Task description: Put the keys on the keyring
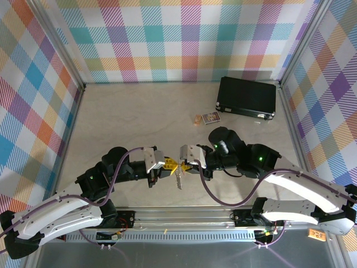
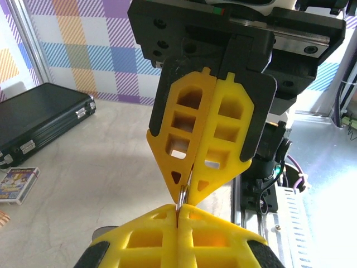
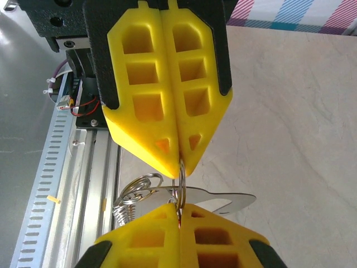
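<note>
Both grippers meet tip to tip above the table's near middle. My left gripper (image 1: 171, 166) (image 2: 179, 215) is shut on a thin silver wire ring (image 2: 183, 194) of the keyring. My right gripper (image 1: 183, 165) (image 3: 179, 209) is shut on the same ring (image 3: 182, 180) from the other side. Below the ring hangs the rest of the keyring (image 1: 178, 180): a flat silver metal piece (image 3: 228, 201), looped wire rings (image 3: 136, 187) and a bumpy coil. A sliver of red shows between my right fingers; the keys are otherwise hidden.
A black case (image 1: 247, 97) (image 2: 39, 120) lies at the back right. A small printed card (image 1: 211, 118) (image 2: 17, 184) sits in front of it. The slotted metal rail (image 1: 184, 215) (image 3: 67, 167) runs along the near edge under the arms. Plaid walls close in three sides.
</note>
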